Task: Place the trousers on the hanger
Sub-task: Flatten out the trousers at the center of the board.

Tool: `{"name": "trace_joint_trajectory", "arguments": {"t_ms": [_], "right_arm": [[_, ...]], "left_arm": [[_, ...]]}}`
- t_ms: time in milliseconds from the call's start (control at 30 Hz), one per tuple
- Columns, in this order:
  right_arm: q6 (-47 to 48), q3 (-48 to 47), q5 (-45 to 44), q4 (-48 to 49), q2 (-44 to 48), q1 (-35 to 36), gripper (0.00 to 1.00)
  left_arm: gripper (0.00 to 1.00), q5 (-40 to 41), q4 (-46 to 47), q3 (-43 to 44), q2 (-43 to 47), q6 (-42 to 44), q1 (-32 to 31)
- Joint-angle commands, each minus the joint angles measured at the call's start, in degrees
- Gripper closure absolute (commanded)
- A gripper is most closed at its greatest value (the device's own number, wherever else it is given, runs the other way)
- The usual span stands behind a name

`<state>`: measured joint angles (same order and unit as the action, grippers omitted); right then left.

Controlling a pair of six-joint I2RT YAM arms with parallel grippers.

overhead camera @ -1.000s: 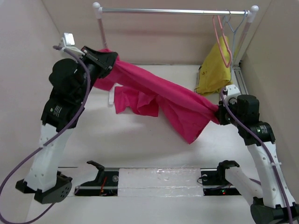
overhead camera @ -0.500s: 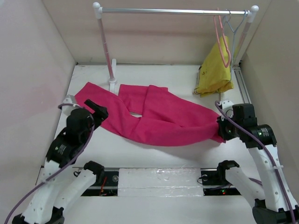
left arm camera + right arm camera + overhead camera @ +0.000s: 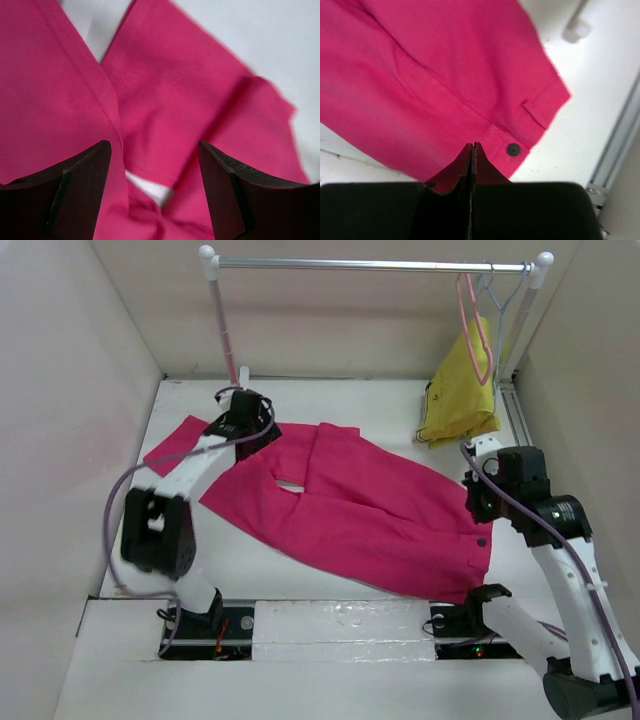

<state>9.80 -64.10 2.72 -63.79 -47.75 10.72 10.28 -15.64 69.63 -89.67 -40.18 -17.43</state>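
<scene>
The magenta trousers (image 3: 370, 510) lie spread flat on the white table, legs pointing far left and waistband near right. My left gripper (image 3: 243, 420) hovers open over the crotch area of the trousers (image 3: 175, 100), near where the legs split. Its fingers (image 3: 80, 185) stand wide apart with only cloth below them. My right gripper (image 3: 478, 502) is shut, with its tips (image 3: 472, 146) high above the waistband near a dark button (image 3: 512, 149). No cloth shows between its tips. The salmon-pink hanger (image 3: 472, 325) hangs on the rail at the far right.
A clothes rail (image 3: 370, 264) spans the back, and its left post (image 3: 225, 330) stands close to my left gripper. A pale blue-grey hanger (image 3: 505, 298) and a mustard-yellow garment (image 3: 460, 390) hang at the right end. A metal track (image 3: 515, 415) runs along the right wall.
The trousers, stretched in the air between both grippers, dropped and now lie flat. My left gripper let go, opened and moved down toward the table. My right gripper released the waistband and shut.
</scene>
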Motion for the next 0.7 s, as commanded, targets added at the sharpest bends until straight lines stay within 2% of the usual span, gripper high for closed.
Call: {"name": "trace_joint_trajectory", "arguments": {"t_ms": [0,67,100,200,333,433,567,667], "right_arm": [[-3.2,6.0,4.1,11.7,-0.9,0.8,1.00],[-5.9,11.0,4.2,14.8,-0.3,0.8,0.82],[-6.7,12.1,2.0,16.8,-0.3,0.8,0.63],[-9.0,15.1,-1.6,20.2,-1.5,-0.1,0.39],[-13.8,17.2,-5.2,24.6,-3.8,-6.5,0.35],[-15.7,19.6,-4.6,29.6,-4.5,-12.2,0.32],[-17.3,22.9,-0.1,35.6,-8.0,-28.2,0.32],[-18.0,24.5,3.3,40.6,-13.6,-33.0,0.31]], "left_arm": [[0.34,-5.1,0.8,5.4,-9.2,1.3,0.6],[0.34,-6.2,3.7,4.0,-12.3,1.5,0.6],[0.34,-6.2,4.4,2.9,-13.0,1.5,0.6],[0.31,-6.6,4.2,3.6,-16.5,1.4,0.6],[0.28,-3.9,1.6,6.1,-21.9,3.1,0.6],[0.32,-3.1,-0.1,5.8,-23.4,3.4,1.3],[0.41,-4.0,2.4,0.5,-20.9,2.2,2.8],[0.66,-4.7,1.8,-1.4,-18.9,2.5,5.2]]}}
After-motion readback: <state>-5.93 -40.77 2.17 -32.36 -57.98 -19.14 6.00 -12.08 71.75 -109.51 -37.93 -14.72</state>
